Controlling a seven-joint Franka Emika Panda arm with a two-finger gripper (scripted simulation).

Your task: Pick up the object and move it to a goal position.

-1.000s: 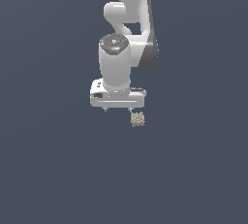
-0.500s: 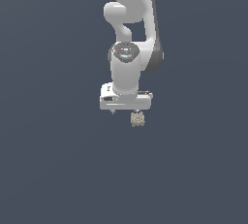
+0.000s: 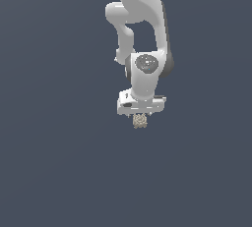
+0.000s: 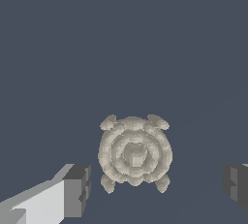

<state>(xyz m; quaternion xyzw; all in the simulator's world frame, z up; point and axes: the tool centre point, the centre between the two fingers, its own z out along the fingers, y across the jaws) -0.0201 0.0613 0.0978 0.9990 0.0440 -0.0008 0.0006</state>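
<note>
The object (image 3: pixel 140 121) is a small beige-tan lumpy block with a ridged surface, sitting on the dark grey floor just under the white hand. In the wrist view the object (image 4: pixel 135 154) shows concentric ridges and small nubs at its corners. My gripper (image 3: pixel 141 117) hangs right above it, fingers spread. In the wrist view one grey finger (image 4: pixel 77 190) and the other finger (image 4: pixel 237 183) stand wide to either side of the block, neither touching it. The gripper (image 4: pixel 156 187) is open and holds nothing.
The white arm (image 3: pixel 140 19) rises from the hand toward the top of the exterior view. A plain dark grey surface (image 3: pixel 59 162) fills everything else in view.
The hand has swung toward the exterior view's right and come down over the block, which has stayed in place.
</note>
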